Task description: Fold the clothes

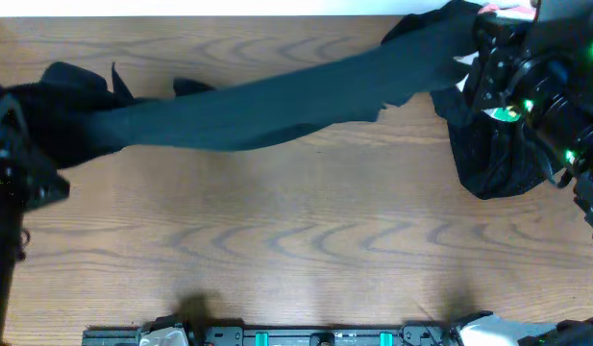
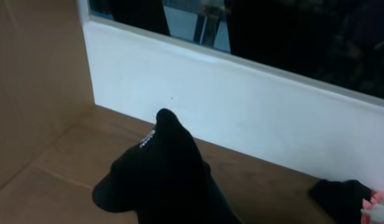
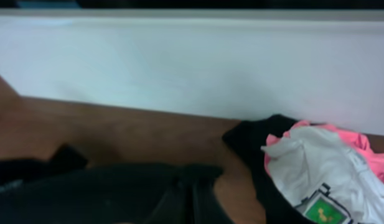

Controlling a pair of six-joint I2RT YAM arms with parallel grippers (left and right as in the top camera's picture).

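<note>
Black shirt [image 1: 277,106] spans overhead; white garment [image 3: 316,180], right wrist.

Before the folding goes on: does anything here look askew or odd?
The black garment is held up in the air between both grippers, not spread flat. At the far right, a white garment and a pink garment lie crumpled in a heap.

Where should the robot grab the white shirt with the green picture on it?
I'd pinch the raised crumpled fold at the top of the white shirt, coming down from above. It lies bunched on top of the pile, with the pink one behind, so that ridge sticks up free of the others.
</note>
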